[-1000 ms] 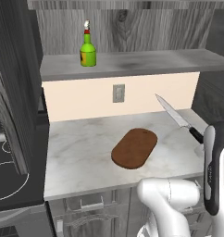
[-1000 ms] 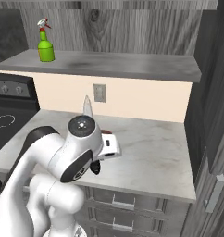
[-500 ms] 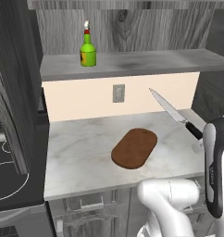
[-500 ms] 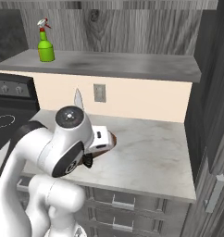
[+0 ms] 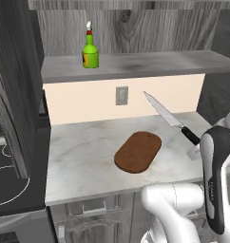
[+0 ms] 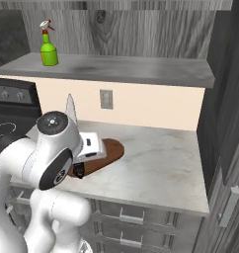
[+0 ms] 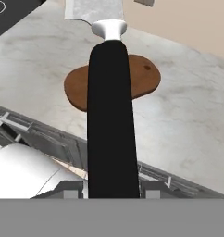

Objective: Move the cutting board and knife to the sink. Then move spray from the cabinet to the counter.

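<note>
My gripper [image 7: 113, 187] is shut on the black handle of the knife [image 7: 111, 111], held in the air above the counter [image 5: 83, 156]. The grey blade [image 5: 160, 111] slants up and to the left, over the right end of the cutting board [image 5: 138, 152]. This reddish-brown board lies flat on the marble counter, and its far end with the small hole [image 7: 146, 67] shows past the handle. On the light shelf of the cabinet [image 5: 136, 64] the green spray [image 5: 90, 51] stands upright at the left. The sink is out of view.
A black stovetop [image 5: 7, 178] adjoins the counter on the left. Behind the counter is a beige wall with an outlet [image 5: 121, 95]. Grey drawer fronts with handles [image 6: 126, 215] run below the counter, and a dark tall cabinet [image 6: 230, 123] closes the right side.
The arm has swung left with the knife in its grip, so the blade now hangs nearer the board and the outlet. The board and the spray have not moved.
</note>
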